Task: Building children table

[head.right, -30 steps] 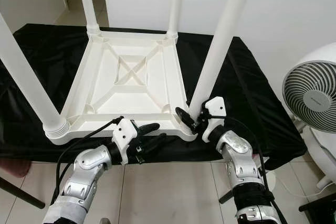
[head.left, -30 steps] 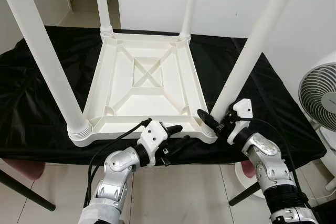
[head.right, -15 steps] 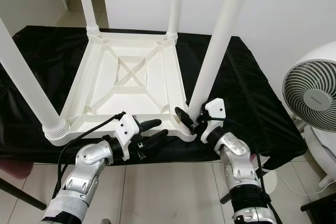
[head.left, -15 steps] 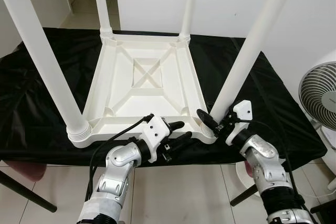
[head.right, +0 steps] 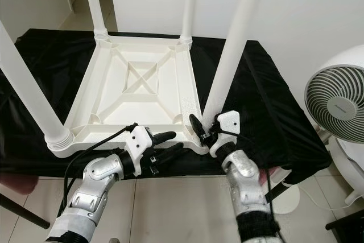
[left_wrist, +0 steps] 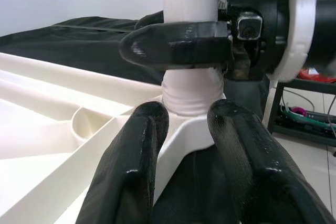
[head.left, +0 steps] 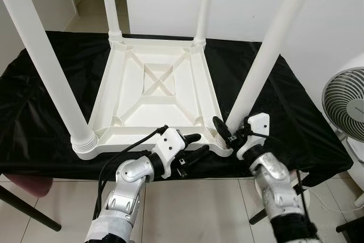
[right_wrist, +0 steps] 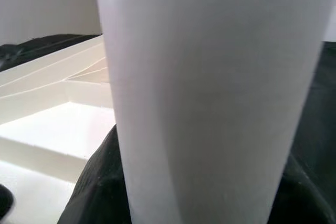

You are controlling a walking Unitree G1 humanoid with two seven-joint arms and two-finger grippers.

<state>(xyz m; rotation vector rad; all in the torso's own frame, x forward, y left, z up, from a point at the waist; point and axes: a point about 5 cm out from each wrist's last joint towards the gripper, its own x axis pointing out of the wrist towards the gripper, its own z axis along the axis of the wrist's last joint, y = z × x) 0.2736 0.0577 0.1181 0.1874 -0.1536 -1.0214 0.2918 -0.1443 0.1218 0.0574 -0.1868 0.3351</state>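
The white children's table (head.left: 156,92) lies upside down on the black-draped bench (head.left: 34,118), all four legs standing up. The right pincer (head.left: 227,133) is clamped round the near-right leg (head.left: 259,75) just above its socket; the left pincer (head.left: 190,146), fingers parted, straddles the table's near rim. If that leg is twisted skew it may cross-thread, or drag the tabletop off the bench's front edge.
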